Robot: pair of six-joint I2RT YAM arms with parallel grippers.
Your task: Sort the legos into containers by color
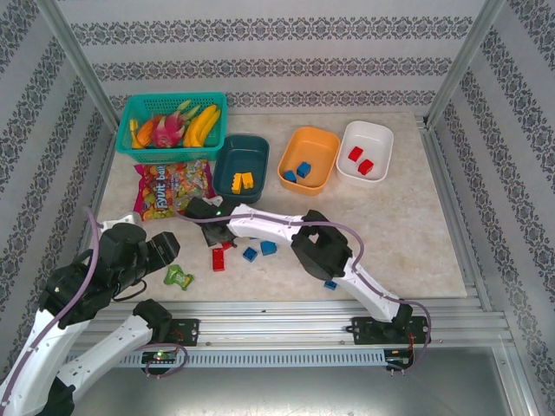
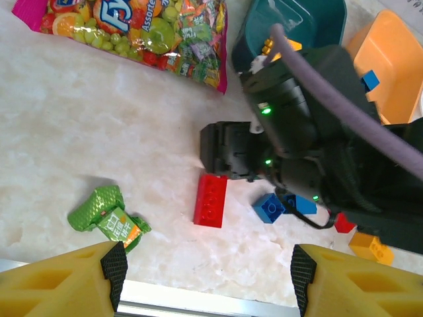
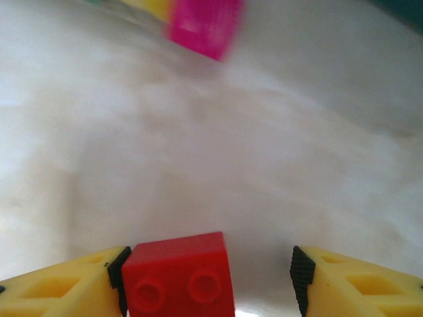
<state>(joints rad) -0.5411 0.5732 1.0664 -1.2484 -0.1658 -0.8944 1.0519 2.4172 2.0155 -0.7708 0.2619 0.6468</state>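
A small red lego (image 3: 178,277) sits on the table between my right gripper's (image 3: 210,281) fingers. It touches the left pad, and a gap separates it from the right pad, so the gripper is open. In the top view that gripper (image 1: 223,239) reaches down just below the teal container (image 1: 240,166), which has yellow legos in it. The orange container (image 1: 308,159) holds blue legos, and the white container (image 1: 365,150) holds red ones. A long red lego (image 2: 210,198) and two blue legos (image 2: 268,207) lie loose nearby. My left gripper (image 2: 206,277) hovers open and empty near the front edge.
A green wrapped toy (image 2: 109,218) lies left of the long red lego. The candy bag (image 1: 173,186) and a turquoise fruit basket (image 1: 172,126) are at the back left. Another blue lego (image 1: 330,284) lies by the right arm. A red lego (image 2: 344,223) and a yellow lego (image 2: 370,246) lie under the right arm.
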